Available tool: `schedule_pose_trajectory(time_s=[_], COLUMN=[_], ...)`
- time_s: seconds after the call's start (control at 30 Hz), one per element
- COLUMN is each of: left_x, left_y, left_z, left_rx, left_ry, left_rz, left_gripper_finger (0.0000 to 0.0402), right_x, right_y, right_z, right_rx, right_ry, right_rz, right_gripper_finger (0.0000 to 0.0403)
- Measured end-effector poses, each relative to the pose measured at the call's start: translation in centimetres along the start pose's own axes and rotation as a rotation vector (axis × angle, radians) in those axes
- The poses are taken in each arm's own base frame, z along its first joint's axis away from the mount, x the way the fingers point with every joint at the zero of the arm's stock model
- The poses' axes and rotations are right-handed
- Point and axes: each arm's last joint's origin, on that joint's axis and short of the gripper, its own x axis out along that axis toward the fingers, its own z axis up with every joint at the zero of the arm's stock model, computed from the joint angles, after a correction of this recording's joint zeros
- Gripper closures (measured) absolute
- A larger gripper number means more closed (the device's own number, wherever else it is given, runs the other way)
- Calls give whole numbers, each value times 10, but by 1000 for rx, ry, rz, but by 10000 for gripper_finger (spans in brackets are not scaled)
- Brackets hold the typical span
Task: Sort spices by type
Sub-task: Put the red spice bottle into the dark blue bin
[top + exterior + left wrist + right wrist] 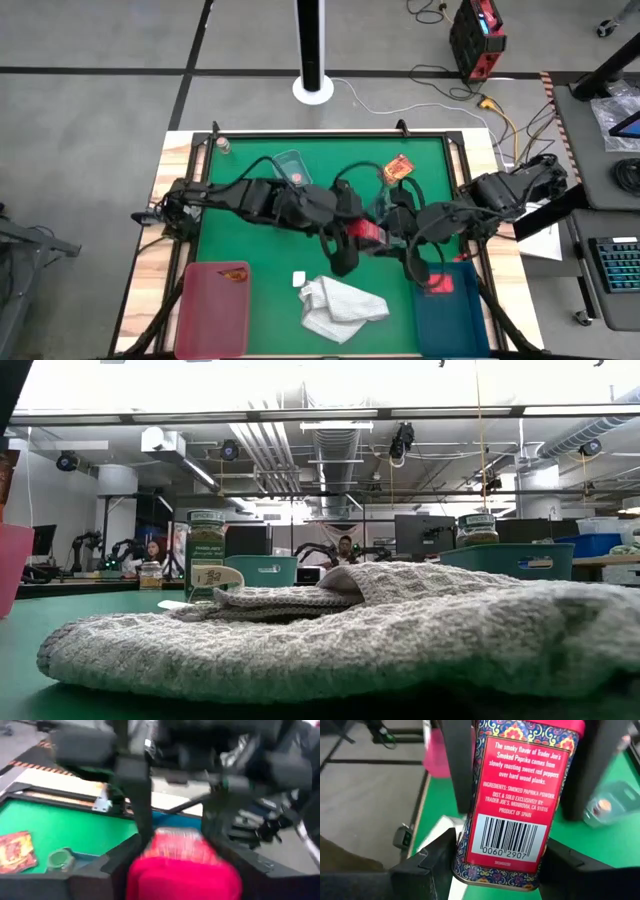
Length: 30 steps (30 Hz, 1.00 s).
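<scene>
Above the middle of the green mat (250, 240), a red paprika tin (515, 795) hung between both arms: the right gripper (495, 865) pinched its flat sides and the left gripper (172, 865) seemed to clasp it too. It looked stiff, light, smooth-walled and probably slippery, best held across its broad faces

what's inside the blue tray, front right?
One red tin lies in the blue tray, near its far end. The right arm crosses that end, so anything beneath it is hidden.
</scene>
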Motion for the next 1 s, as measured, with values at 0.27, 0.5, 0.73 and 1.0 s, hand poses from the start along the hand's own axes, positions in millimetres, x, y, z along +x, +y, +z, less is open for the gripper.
schedule_pose_trajectory(time_s=[0.27,0.5,0.73,1.0], left_x=[-7,-27,-56,-42], left_y=[2,2,1,0], left_z=[5,16,26,22], left_rx=[62,126,103,100], left_ry=[-19,-78,-121,-125], left_rz=[1,-21,-10,13], left_gripper_finger=[133,126,126,126], right_x=[-16,-17,-17,-12], right_y=[-9,-12,-5,13], right_z=[-3,-16,-54,-90], right_rx=[39,27,26,4], right_ry=[24,95,82,-265], right_rz=[17,-50,-94,41], right_gripper_finger=[198,198,198,198])
